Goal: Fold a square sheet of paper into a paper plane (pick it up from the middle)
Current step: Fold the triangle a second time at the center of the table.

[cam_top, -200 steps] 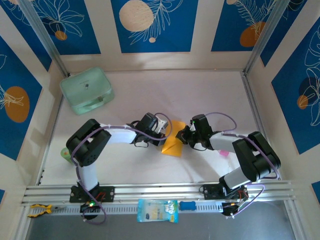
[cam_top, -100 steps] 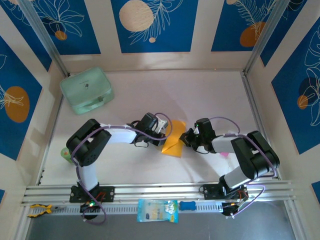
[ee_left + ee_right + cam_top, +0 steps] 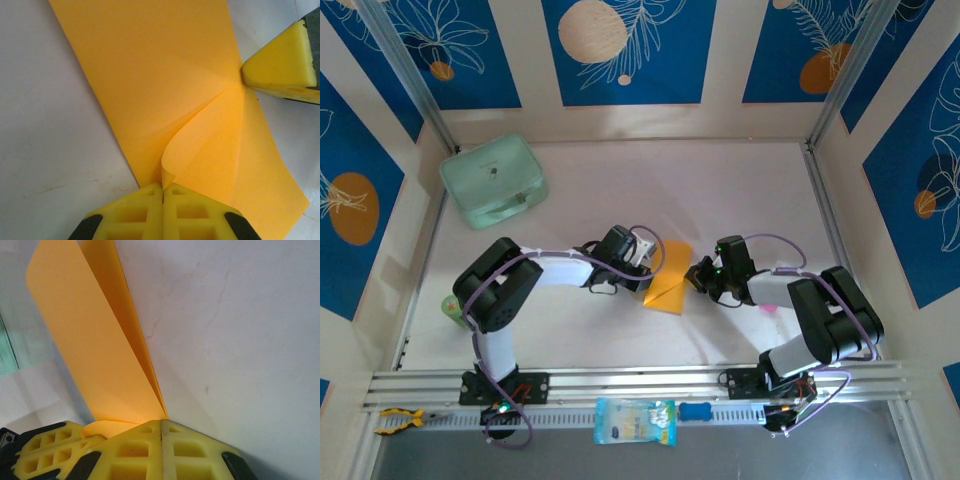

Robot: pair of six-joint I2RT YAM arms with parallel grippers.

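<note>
Where the counter [image 3: 720,190] is widest, at its middle, the square sheet of paper [image 3: 670,279] lies partly folded with one flap curling up. The left hand [image 3: 162,189] is clenched on one edge, and the right hand [image 3: 161,424], fingers shut, presses on the opposite edge.

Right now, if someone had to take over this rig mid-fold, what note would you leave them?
Left claw: shut on one edge of the sheet of paper.
Right claw: shut, its tips pressing on the opposite edge without gripping it.
Sheet: mid-table, between the claws, loosely doubled over with a curled flap.
Done: sheet gripped, folded in half, corner fold started.
Left: press that fold flat, then the remaining nose and wing folds. There is no plane shape yet.
</note>
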